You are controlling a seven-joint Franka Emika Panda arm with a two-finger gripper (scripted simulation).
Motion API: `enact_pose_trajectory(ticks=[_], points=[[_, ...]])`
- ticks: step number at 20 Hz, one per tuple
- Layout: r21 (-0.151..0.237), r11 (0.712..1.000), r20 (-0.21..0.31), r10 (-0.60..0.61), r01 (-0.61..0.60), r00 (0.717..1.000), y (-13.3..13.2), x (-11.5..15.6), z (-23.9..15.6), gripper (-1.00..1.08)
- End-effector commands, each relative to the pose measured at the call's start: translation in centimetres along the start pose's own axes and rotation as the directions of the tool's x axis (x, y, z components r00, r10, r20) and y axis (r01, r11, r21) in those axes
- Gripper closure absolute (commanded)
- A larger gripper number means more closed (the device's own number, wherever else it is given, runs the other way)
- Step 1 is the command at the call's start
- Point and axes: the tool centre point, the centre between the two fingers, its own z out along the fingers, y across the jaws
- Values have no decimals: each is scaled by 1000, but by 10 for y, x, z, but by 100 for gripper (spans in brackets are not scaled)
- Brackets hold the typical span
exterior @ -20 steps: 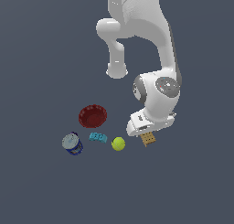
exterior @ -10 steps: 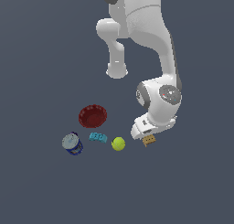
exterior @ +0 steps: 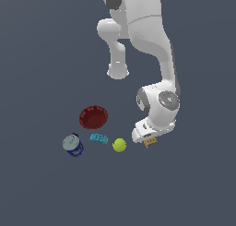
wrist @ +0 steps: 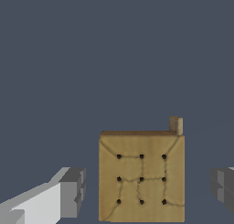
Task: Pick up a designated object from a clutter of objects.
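The claw (wrist: pixel 145 191) is spread wide, its two fingers (wrist: pixel 71 191) standing on either side of the cracker block (wrist: pixel 141 179) with a gap at each side, not touching it. The block lies flat on the desk (exterior: pixel 46 59), roughly square with no clear long axis, a small peg at one corner. In the exterior view it sits just right of the ball (exterior: pixel 119 145).
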Motion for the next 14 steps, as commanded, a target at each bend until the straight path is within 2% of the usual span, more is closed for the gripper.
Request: enact_pose_trajectory(ticks=[1, 8, 9, 14], points=[[0, 1000, 1, 0, 0, 1000, 0, -1, 13, -92], [0, 1000, 0, -1, 1, 1000, 0, 0, 27, -92], [0, 1000, 0, -1, 1, 1000, 0, 0, 27, 108], [0, 1000, 0, -1, 1, 1000, 0, 0, 27, 108]])
